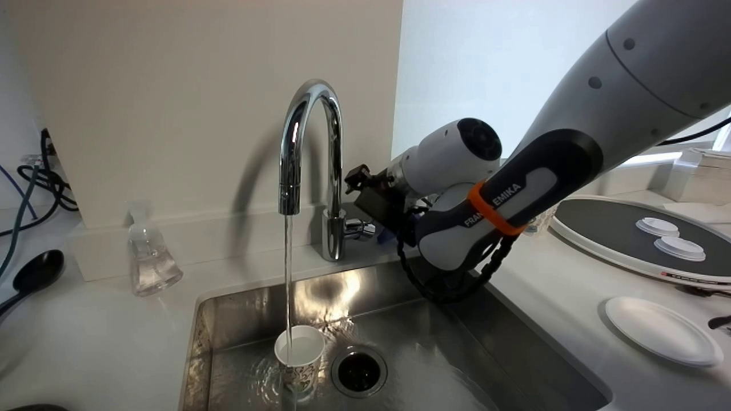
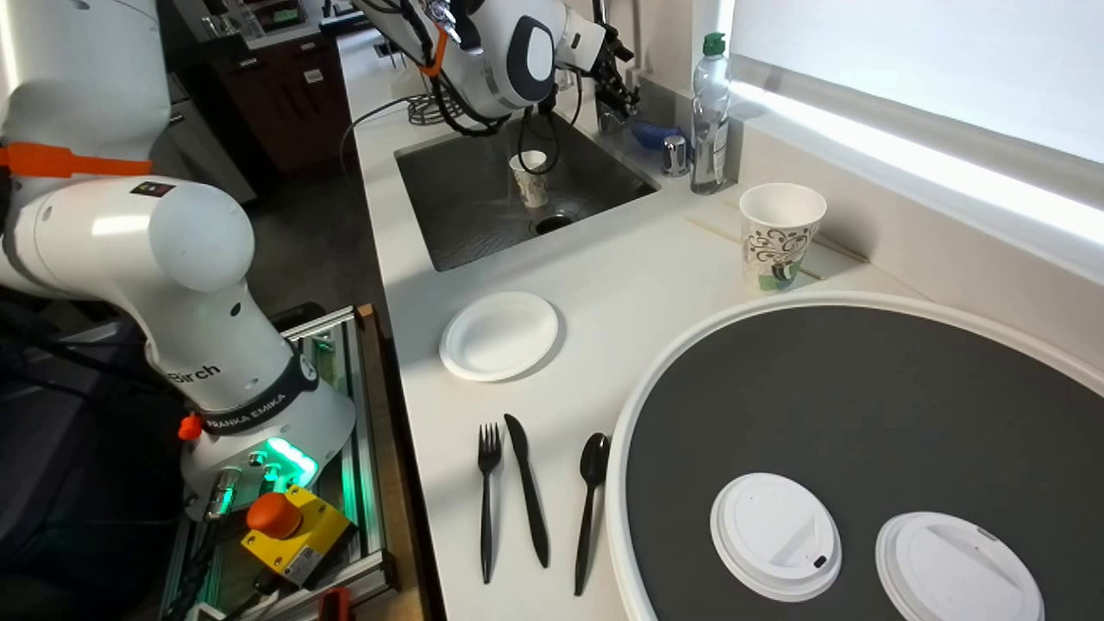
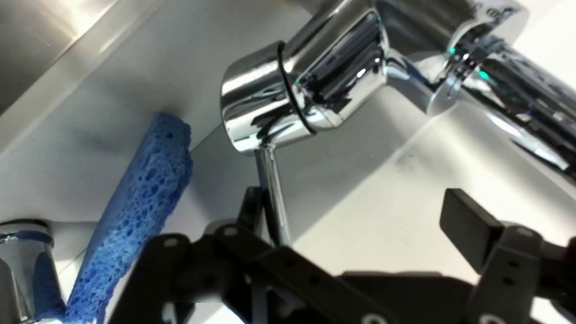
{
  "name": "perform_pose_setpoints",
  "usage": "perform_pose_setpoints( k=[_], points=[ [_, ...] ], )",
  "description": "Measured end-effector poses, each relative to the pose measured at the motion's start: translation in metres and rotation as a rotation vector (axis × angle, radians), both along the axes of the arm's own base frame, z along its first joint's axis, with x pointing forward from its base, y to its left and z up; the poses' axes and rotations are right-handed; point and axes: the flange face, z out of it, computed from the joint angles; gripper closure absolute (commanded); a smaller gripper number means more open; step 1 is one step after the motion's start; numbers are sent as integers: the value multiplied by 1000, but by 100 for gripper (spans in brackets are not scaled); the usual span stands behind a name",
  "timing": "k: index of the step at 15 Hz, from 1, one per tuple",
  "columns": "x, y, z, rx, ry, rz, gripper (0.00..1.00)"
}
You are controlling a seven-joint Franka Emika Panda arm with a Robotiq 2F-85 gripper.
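Faucet lever (image 3: 270,173) is seen off to one side of the gap within the claw (image 3: 353,209), close along the finger (image 3: 249,209) at the wrist view's left; whether it is touched cannot be told; its long axis is slanted from the handle body (image 3: 279,99) toward the claw's base; the fingers are spread wide, with nothing gripped; the lever is carried by the faucet (image 1: 333,237), beside the sink (image 1: 245,311).

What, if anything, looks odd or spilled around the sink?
The faucet is running: its stream falls to the paper cup standing in the sink, and ripples show beside it. That looks odd: the cup may be overflowing or the stream partly missing it; I can't tell which. Nothing else stands out.
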Motion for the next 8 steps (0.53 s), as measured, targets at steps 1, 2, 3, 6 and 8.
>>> perform_pose_setpoints(
  k=[1, 2, 3, 6, 8],
  points=[
    [0, 0, 0, 0, 0, 0, 0],
    [0, 0, 0, 0, 0, 0, 0],
    [0, 0, 0, 0, -1, 0, 0],
    [-1, 0, 1, 5, -9, 4, 0],
    [-2, 2, 4, 15, -32, 18, 0]
  ],
)
